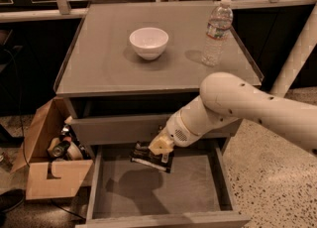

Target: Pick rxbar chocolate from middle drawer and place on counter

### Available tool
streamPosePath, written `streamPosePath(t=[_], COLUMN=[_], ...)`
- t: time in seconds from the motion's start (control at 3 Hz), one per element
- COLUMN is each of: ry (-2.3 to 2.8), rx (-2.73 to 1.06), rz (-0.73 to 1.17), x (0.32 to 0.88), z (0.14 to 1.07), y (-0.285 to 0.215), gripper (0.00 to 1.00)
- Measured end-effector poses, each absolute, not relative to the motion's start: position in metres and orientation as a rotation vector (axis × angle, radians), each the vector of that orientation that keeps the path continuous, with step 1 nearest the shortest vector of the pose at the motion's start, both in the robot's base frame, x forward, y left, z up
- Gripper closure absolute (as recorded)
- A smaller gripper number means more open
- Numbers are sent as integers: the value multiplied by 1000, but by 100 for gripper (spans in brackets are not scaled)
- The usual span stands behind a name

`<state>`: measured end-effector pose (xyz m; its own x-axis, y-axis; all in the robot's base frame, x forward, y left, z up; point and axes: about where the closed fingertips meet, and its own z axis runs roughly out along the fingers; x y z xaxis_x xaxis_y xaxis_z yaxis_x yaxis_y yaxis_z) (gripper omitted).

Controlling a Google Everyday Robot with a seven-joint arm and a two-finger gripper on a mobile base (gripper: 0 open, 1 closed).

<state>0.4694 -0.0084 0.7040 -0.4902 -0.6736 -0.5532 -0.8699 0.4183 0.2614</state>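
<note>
1. A grey cabinet seen from above and in front. Its flat top is the counter. Below the counter, the drawer is pulled out toward the viewer, showing a plain grey floor.
2. A thick white robot arm reaches in from the right and slopes down and left into the back of the drawer.
3. The arm ends in the gripper, pale yellow at its tip. It sits over the rear of the drawer, a little left of centre and just in front of the closed drawer front above.
4. The bar, a small flat snack bar in a black wrapper, is right at the gripper's tip. It extends below the tip and to the left.
5. The gripper appears closed on the bar's upper right part. The bar sits tilted, and a dark shadow lies on the drawer floor in front of it (so it seems raised off the floor, though the gap itself is hard to make out).
6. The bar is inside the drawer's outline, well below the counter.
7. On the counter stands a white bowl near the middle. A clear plastic water bottle stands upright to its right, well apart from it.
8. On the ground left of the cabinet is an open cardboard box holding a jumble of small items.
</note>
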Motion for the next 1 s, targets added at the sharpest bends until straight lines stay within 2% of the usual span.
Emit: streamPosePath(t=[0.33, 1.0], ry=[2257, 2220], rx=[-1264, -1271], rz=[581, 562], x=[501, 512], z=[779, 807], y=[-23, -21], gripper=[100, 100])
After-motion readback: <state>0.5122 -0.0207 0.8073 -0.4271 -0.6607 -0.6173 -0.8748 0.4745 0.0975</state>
